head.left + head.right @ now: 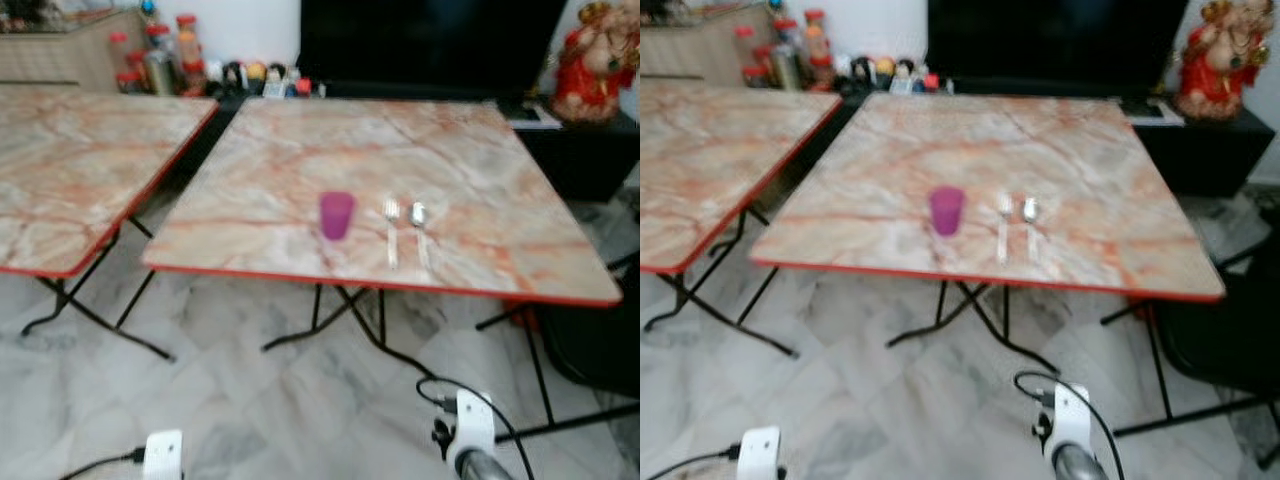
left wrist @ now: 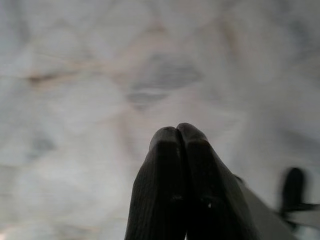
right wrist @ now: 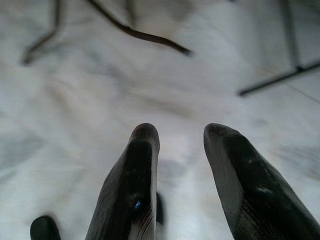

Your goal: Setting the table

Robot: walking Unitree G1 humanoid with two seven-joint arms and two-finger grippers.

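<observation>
1. The worktop [image 1: 480, 180] stands ahead of and well above both hands, which hang low over the pale marble floor [image 1: 250, 400]. On it, close to the near red edge, sit a purple cup [image 1: 337, 215], a fork [image 1: 391, 230] and a spoon [image 1: 420, 228].

2. The fork and spoon lie side by side, handles toward the near edge, just beside each other and a little to the right of the cup. That reads as a place setting laid for someone seated at this side, with the cup upright and ready to fill.

3. The left hand [image 2: 179, 132] points down at the floor with its two black fingers pressed together, empty and closed on nothing. It looks idle, kept out of the way.

4. The right hand [image 3: 181, 132] also points at the floor, its fingers [image 3: 137, 165] spread apart with bare floor between them, holding nothing. The worktop's black legs [image 3: 135, 32] cross the floor beyond its tips.

5. A second worktop [image 1: 70, 170] stands off to the left hand's side, apart from the first. Jars and small bottles [image 1: 160, 55] crowd a shelf far ahead of both hands.

6. Judging from the layout, cup and cutlery are placed; a plate may be the missing piece.
</observation>
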